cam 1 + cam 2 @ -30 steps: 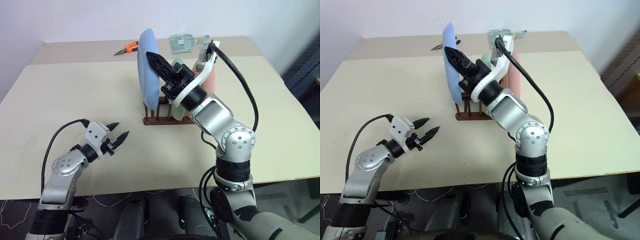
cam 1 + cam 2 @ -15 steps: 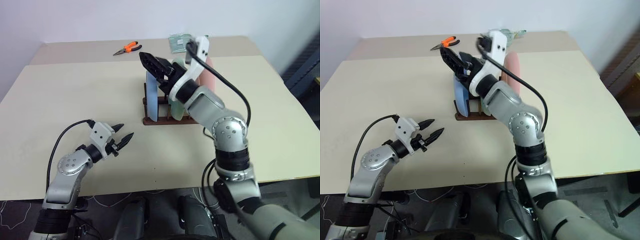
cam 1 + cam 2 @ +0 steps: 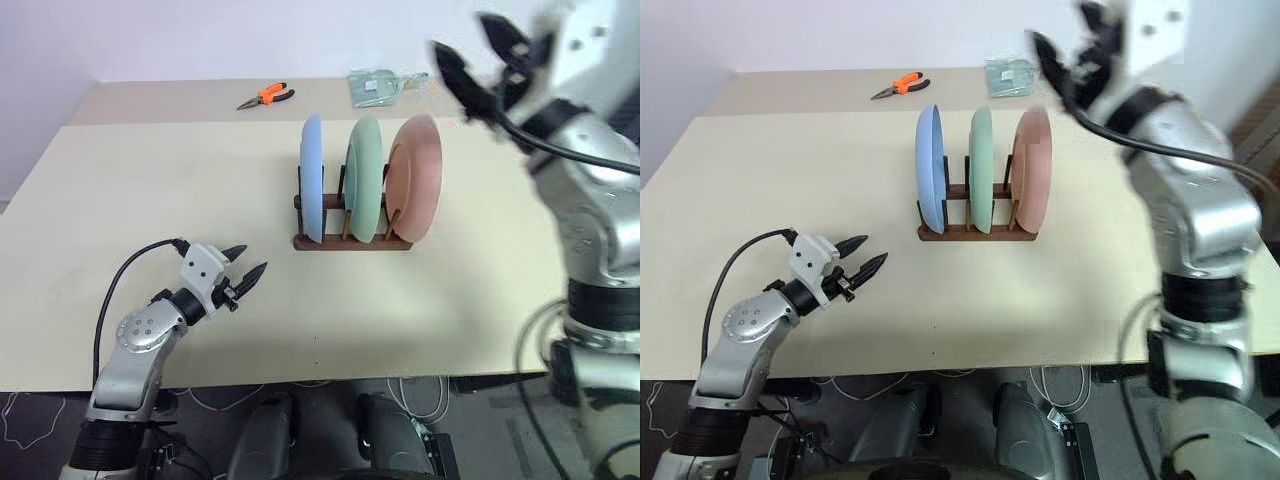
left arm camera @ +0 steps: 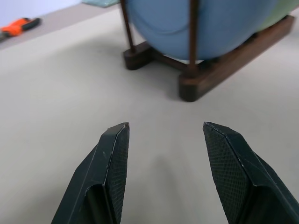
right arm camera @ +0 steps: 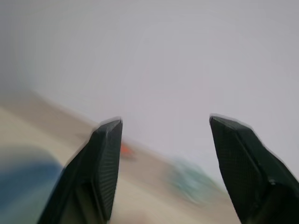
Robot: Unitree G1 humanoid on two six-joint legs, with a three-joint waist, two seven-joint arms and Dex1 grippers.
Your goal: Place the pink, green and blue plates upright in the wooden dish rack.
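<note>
Three plates stand upright side by side in the wooden dish rack (image 3: pixel 352 241): the blue plate (image 3: pixel 312 178) on the left, the green plate (image 3: pixel 364 178) in the middle, the pink plate (image 3: pixel 415 178) on the right. My right gripper (image 3: pixel 470 58) hangs open and empty high in the air, above and to the right of the pink plate, blurred. My left gripper (image 3: pixel 245 267) is open and empty, low over the table, left of and nearer than the rack. The left wrist view shows the blue plate (image 4: pixel 205 23) and the rack's base rail (image 4: pixel 219 70) ahead of its fingertips (image 4: pixel 117 135).
The cream table (image 3: pixel 150 200) has orange-handled pliers (image 3: pixel 264 96) at the far edge and a clear plastic packet (image 3: pixel 378 85) to their right. A cable (image 3: pixel 125 280) runs along my left arm.
The right gripper let go of the blue plate, which now stands in the rack's left slot. That arm swung up and far to the right, opening. The left gripper stayed put.
</note>
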